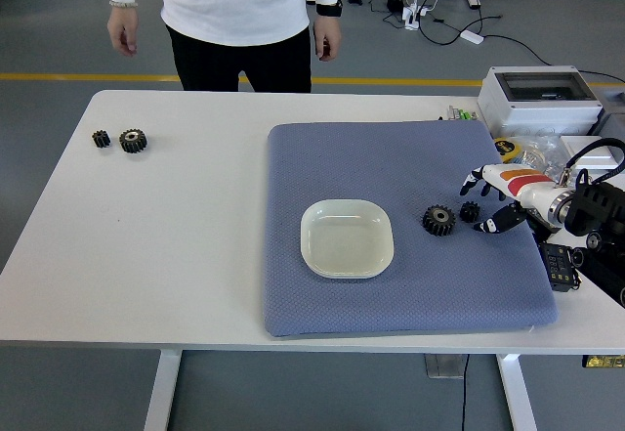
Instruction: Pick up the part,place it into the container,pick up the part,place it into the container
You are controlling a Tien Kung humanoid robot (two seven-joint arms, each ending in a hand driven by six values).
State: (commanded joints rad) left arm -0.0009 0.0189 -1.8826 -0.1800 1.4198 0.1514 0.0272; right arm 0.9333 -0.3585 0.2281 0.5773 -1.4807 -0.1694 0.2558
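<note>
1. We see the right hand point(491, 199) reaching in from the right edge over the blue mat point(391, 294), its fingers spread and holding nothing.
2. A small black gear point(470, 212) lies on the mat just beside those fingertips; we cannot tell whether they touch it.
3. A larger black gear point(438, 220) sits right next to the small one, on its left, also on the mat.
4. The white square dish point(347, 238) rests near the mat's middle, left of both gears and apart from them.
5. Two more gears point(121, 140), one small and one larger, lie side by side on the bare white table point(146, 255) at the far left.
6. A person point(234, 11) stands at the far side, hands hanging by their sides.
7. A grey box point(542, 99) stands at the table's far right corner.
</note>
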